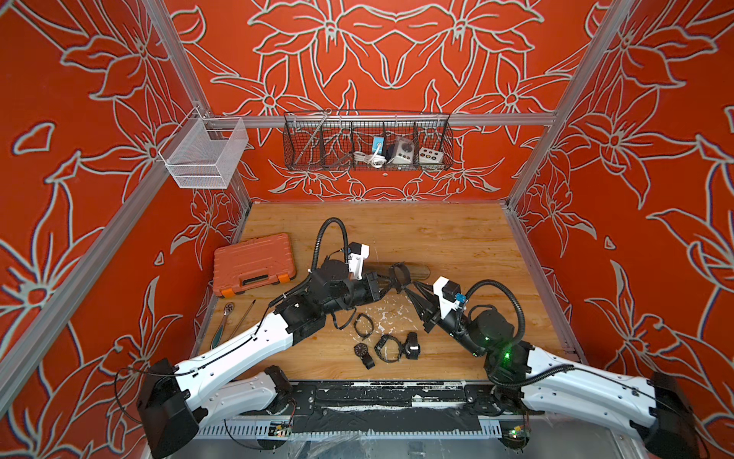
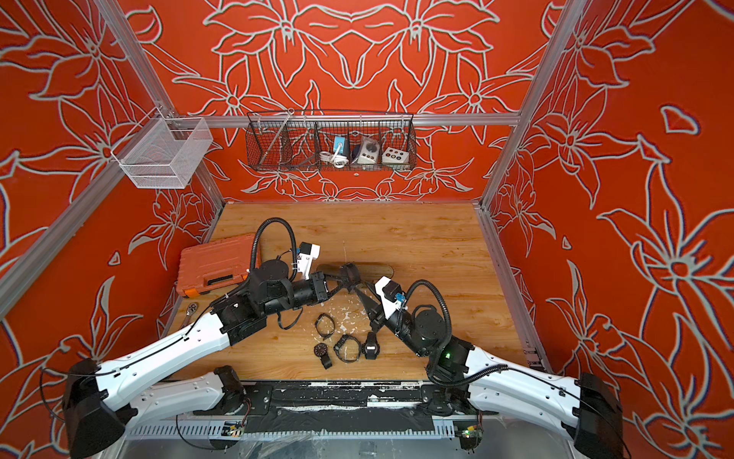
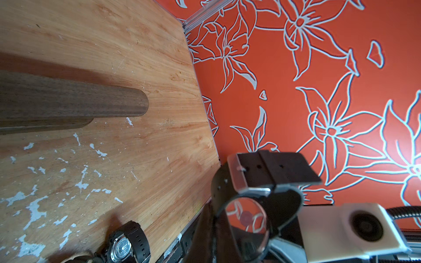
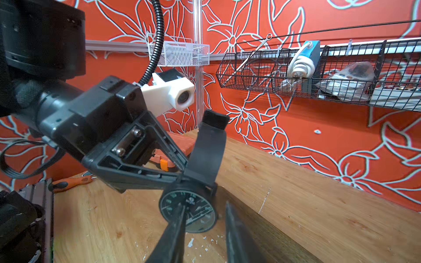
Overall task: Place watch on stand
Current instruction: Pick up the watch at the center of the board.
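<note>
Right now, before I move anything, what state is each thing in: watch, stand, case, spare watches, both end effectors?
Watch: held, strap buckled, not yet on the stand.
Stand: upright, visible bar end bare.
Left end effector: shut on the watch.
Right end effector: open, at the watch face.
Case: closed.
Spare watches: four, lying loose.

We see red-orange walls [image 1: 397,59] traced with pale grey flower outlines. Our tabletop [image 1: 456,238] is light wood grain, flecked white near its middle. The stand [image 3: 68,102] is dark brown wood. The tool case [image 1: 254,262] by the left edge is orange. The watch [image 4: 200,216] has a black strap and a dark dial with greenish markings.
</note>
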You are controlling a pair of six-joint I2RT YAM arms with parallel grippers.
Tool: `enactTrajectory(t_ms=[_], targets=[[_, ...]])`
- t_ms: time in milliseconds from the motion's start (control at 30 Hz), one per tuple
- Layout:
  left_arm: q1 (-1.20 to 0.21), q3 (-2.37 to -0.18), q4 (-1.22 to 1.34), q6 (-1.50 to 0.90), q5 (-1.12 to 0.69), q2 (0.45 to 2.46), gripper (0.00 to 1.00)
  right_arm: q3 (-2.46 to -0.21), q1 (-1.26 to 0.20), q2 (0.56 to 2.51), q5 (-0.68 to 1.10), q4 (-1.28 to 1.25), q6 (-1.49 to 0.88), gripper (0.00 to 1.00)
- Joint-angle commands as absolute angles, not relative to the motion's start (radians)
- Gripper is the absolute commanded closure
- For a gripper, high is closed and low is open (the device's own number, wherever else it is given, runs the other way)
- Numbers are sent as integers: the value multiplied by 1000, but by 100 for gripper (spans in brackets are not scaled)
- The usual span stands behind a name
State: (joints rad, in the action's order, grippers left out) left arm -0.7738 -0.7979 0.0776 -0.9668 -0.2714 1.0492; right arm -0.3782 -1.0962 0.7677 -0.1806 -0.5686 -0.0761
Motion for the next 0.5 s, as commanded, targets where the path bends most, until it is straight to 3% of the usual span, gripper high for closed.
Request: enactTrajectory(t_ms=[0, 267, 467], targets=[[-785, -801, 125, -979, -279, 1052, 100, -418, -1104, 790, -173, -550, -85, 67], [-790, -792, 166, -991, -278, 1046, 100, -431, -1104, 822, -149, -546, -110, 57], [-793, -763, 210, -1019, -249, 1025, 100, -434, -1104, 835, -140, -560, -119, 55]])
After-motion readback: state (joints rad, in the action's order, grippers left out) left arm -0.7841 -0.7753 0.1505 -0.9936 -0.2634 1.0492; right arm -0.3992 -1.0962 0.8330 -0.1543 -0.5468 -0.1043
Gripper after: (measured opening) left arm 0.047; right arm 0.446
